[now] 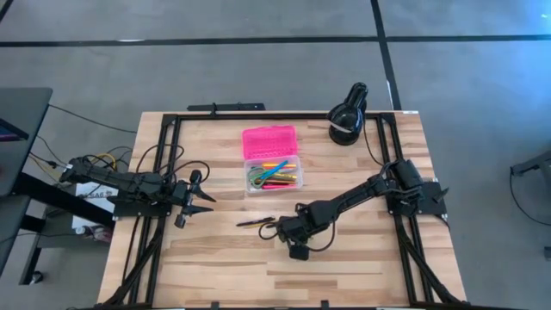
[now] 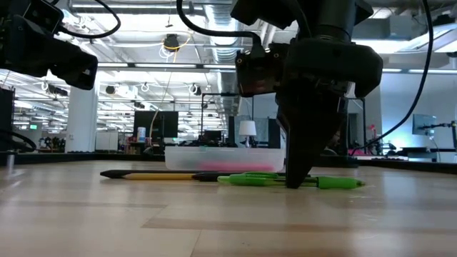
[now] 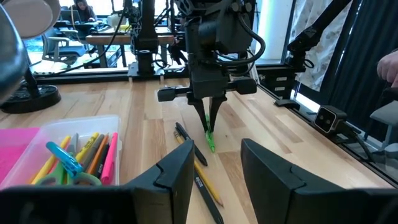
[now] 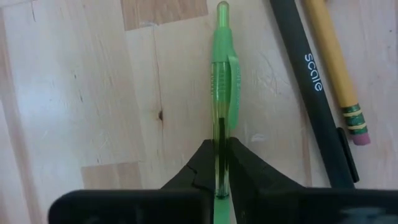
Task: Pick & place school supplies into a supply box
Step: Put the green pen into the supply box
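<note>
Right gripper: the right gripper (image 4: pixel 219 163) points down at the surface (image 1: pixel 344 267), fingers clenched on the green pen (image 4: pixel 221 93).
Green pen: flat on the wood, pinched between the fingertips.
Beside it: a black pen (image 4: pixel 313 93) and a yellow pencil (image 4: pixel 336 62), just past the gripper.
Supply box: the supply box (image 1: pixel 274 176) sits farther off, open, pink lid (image 1: pixel 269 140) folded back.
Left gripper: the left gripper (image 1: pixel 195 198) hovers well apart, fingers spread.

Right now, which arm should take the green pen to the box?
Right. Its gripper is shut on the green pen, which lies on the table beside a black pen and a pencil. The left gripper is open, off to the side of the box.
</note>
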Robot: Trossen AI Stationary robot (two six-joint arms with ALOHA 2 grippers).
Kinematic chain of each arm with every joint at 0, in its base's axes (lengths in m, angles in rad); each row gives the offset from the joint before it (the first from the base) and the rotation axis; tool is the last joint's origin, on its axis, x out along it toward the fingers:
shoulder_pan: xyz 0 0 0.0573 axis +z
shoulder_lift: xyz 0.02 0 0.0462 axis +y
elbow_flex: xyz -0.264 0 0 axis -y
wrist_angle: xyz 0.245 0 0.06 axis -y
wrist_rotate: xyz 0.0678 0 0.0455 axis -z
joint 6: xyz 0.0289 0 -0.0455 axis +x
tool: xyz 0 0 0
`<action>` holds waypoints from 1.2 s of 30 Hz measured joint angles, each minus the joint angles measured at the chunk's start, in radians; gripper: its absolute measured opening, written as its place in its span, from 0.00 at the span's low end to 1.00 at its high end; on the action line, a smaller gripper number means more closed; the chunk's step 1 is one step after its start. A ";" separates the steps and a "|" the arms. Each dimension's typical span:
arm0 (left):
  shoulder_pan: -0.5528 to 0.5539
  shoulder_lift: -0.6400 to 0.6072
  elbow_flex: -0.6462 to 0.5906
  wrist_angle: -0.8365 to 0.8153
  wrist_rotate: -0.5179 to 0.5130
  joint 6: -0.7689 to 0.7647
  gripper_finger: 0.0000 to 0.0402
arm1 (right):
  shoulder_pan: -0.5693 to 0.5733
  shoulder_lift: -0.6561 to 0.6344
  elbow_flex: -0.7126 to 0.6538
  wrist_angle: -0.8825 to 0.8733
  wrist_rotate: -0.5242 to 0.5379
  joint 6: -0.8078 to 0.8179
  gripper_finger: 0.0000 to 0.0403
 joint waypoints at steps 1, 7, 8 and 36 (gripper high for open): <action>0.000 0.000 0.000 0.000 0.000 0.000 0.32 | 0.000 0.000 0.000 0.000 0.001 0.000 0.04; 0.000 0.000 0.000 0.000 0.000 0.000 0.32 | 0.002 0.000 0.000 0.003 0.010 -0.023 0.08; 0.000 0.000 0.000 0.000 0.000 0.000 0.32 | 0.002 0.000 -0.001 0.003 0.010 -0.023 0.08; 0.000 0.000 0.000 0.000 0.003 0.002 0.32 | 0.038 0.009 0.166 -0.079 0.080 -0.281 0.04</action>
